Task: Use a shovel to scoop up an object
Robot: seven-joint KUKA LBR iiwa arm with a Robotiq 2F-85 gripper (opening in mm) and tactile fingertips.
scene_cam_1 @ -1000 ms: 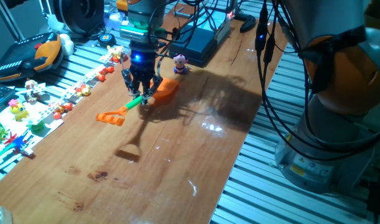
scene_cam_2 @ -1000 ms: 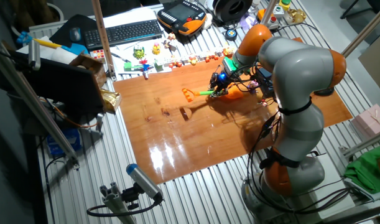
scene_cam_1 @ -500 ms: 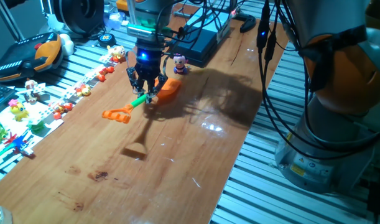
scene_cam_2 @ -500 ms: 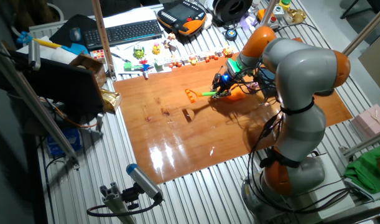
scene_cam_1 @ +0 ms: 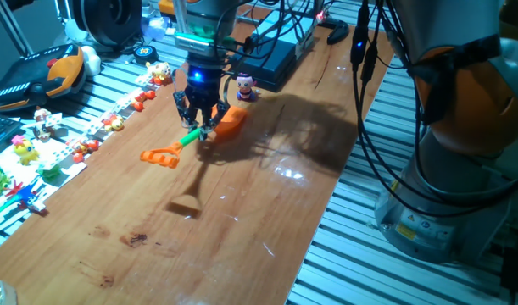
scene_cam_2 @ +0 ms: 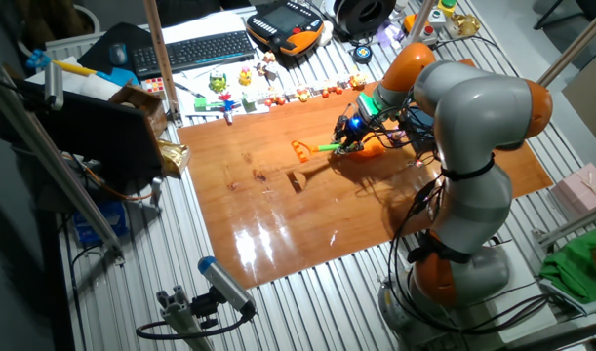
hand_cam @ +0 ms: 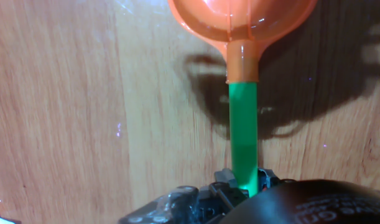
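Note:
The shovel has an orange scoop blade (scene_cam_1: 231, 120), a thin green shaft (scene_cam_1: 189, 137) and an orange D-loop end (scene_cam_1: 159, 156). My gripper (scene_cam_1: 198, 125) is shut on the green shaft around its middle and holds the shovel above the wooden table (scene_cam_1: 242, 220); its shadow falls lower on the wood. The tiny figurine (scene_cam_1: 244, 87) with a pink-purple head stands just beyond the blade, apart from it. The hand view shows the blade (hand_cam: 242, 18) and shaft (hand_cam: 244, 130) running out from my gripper (hand_cam: 239, 183). The other fixed view shows the gripper (scene_cam_2: 348, 139) and the shovel (scene_cam_2: 312, 148).
A black box (scene_cam_1: 271, 59) with cables lies right behind the figurine. Rows of small red-and-yellow toys (scene_cam_1: 114, 120) and other toys (scene_cam_1: 25, 152) line the table's left edge. An orange-black pendant (scene_cam_1: 38, 74) lies at the far left. The arm's base (scene_cam_1: 445, 169) stands at the right.
Over the last second the gripper moved slightly right and toward the figurine, carrying the shovel with it. Over the last half second nothing visibly moved.

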